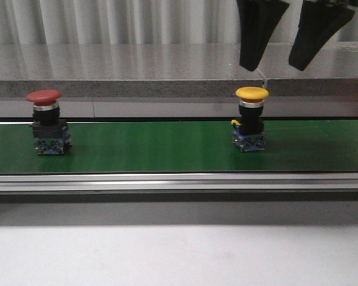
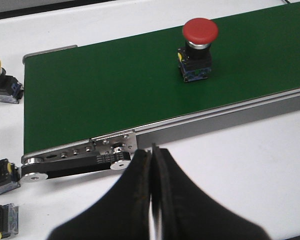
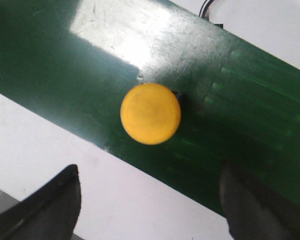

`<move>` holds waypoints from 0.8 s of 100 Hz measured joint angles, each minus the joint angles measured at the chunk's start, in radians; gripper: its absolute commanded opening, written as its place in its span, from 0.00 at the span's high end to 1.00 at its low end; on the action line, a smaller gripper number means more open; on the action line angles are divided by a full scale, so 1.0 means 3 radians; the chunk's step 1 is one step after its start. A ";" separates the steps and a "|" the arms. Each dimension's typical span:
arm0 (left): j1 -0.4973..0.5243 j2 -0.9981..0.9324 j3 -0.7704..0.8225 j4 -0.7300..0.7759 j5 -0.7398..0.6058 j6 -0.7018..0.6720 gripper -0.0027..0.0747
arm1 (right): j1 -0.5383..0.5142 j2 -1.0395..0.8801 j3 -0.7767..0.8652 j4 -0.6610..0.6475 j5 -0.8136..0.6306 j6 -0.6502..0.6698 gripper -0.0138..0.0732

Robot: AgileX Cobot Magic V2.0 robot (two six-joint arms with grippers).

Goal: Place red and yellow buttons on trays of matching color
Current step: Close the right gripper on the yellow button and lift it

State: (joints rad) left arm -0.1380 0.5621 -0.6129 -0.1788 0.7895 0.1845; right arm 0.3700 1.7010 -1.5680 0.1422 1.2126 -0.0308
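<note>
I hang my right end effector [image 1: 284, 62] spread wide and empty above the yellow button [image 1: 252, 118] standing on the belt [image 1: 149, 146], so both fingers can drop around its cap for a grab.

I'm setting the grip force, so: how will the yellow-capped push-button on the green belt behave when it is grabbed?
The yellow mushroom-capped push-button looks rigid, so it should not deform. Its wide cap over a narrower body may make it tip if nudged high. The smooth round cap could slip; the open right gripper would likely hold the boxy body better.

Five buttons [image 1: 43, 122] [image 1: 251, 119] [image 2: 1, 80] [image 2: 0, 176] [image 2: 2, 220], one conveyor belt [image 1: 149, 146]
</note>
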 measured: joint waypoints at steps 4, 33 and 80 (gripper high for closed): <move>0.0000 0.0000 0.0000 0.0000 0.0000 0.0000 0.99 | 0.0000 0.0047 -0.0014 0.0000 -0.0008 0.0000 0.19; 0.0000 0.0000 0.0000 0.0000 0.0000 0.0000 0.99 | -0.0006 0.0332 -0.0022 -0.0124 -0.0158 -0.0002 0.27; 0.0000 0.0000 0.0000 0.0000 0.0000 0.0000 0.99 | -0.0063 0.0397 -0.0027 -0.0200 -0.0212 -0.0002 0.57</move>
State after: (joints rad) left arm -0.1380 0.5621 -0.6129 -0.1788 0.7895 0.1845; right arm 0.3511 1.8202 -1.5762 0.0821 1.1490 -0.0313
